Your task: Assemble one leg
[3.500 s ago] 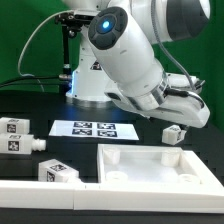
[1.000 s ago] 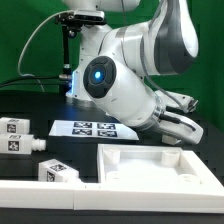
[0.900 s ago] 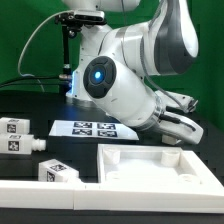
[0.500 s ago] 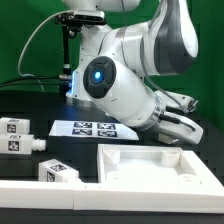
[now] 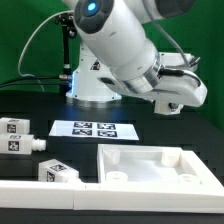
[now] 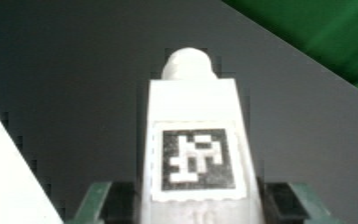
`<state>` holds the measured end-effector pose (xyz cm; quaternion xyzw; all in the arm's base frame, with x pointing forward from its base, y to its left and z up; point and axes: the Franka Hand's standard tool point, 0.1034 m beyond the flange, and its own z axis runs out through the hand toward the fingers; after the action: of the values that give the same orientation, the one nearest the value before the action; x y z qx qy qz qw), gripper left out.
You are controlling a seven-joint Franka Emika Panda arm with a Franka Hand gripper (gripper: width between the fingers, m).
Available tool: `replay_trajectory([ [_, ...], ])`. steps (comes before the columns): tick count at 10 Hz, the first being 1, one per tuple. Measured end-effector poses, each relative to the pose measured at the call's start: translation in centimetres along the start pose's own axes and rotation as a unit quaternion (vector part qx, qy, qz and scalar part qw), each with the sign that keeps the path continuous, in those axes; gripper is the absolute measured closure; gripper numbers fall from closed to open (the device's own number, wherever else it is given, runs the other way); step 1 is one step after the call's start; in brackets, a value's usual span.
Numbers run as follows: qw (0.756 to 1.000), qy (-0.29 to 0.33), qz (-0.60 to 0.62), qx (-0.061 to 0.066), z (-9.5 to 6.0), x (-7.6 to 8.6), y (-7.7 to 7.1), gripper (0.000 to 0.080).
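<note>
Worktop [image 5: 30, 100]: black and flat, carrying every loose part. A green backdrop [image 5: 25, 40] stands behind it.
Arm [image 5: 120, 45]: one white arm. In the exterior view it bends from its base at the back toward that view's right, and its hand hangs well above the worktop.
Panel [image 5: 160, 165]: one large white square with recessed corners, lying flat at the near side toward the exterior view's right.
Marker board [image 5: 95, 128]: one thin white sheet with four printed tags, flat between the arm's base and the panel.
Claw [image 6: 194, 205]: clenched on the leg, with one dark finger [image 6: 101, 200] pressed to each long side of the block.
Leg [image 6: 194, 130]: one white block, gripped at its near end and off the worktop.
Leg, long axis: it runs straight out from between the fingers, away from the wrist camera.
Leg, pointing: the rounded peg tip is at the far end, clear of the claw. The tagged face is turned toward the wrist camera.
Leg, in the exterior view: I can make it out below the hand.
Spare legs [image 5: 12, 125]: three of them sit on the worktop at the exterior view's left. Two are close together at the edge, the second [image 5: 25, 143] just nearer than the first. The third [image 5: 58, 172] lies nearer again, just beside the panel.
Count of legs: four in all, one in the claw and three on the worktop, well apart from the claw.
</note>
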<state>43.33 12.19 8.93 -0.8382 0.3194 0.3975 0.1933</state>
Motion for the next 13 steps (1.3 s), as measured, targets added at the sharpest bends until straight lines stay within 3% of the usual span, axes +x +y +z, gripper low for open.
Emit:
replay_trajectory([
  [1, 0.999, 0.049, -0.003, 0.009, -0.1, 0.9, -0.4, 0.0514],
  [4, 0.99, 0.142, -0.013, 0.017, -0.4, 0.9, -0.9, 0.0514],
  [5, 0.984, 0.173, -0.028, 0.018, -2.1, 0.5, -1.1, 0.0513],
  [7, 0.966, 0.247, -0.073, 0.032, -8.6, 0.0, -1.1, 0.0512],
  [8, 0.956, 0.278, -0.084, 0.026, -10.5, -0.2, -1.4, 0.0512],
  [9, 0.945, 0.314, -0.087, 0.034, -11.3, -0.4, -2.1, 0.0512],
  [11, 0.926, 0.366, -0.086, 0.046, -10.7, -0.2, -2.4, 0.0512],
  [12, 0.909, 0.405, -0.084, 0.057, -10.9, -0.2, -2.9, 0.0512],
  [13, 0.897, 0.429, -0.092, 0.059, -11.0, 0.1, -3.0, 0.0512],
])
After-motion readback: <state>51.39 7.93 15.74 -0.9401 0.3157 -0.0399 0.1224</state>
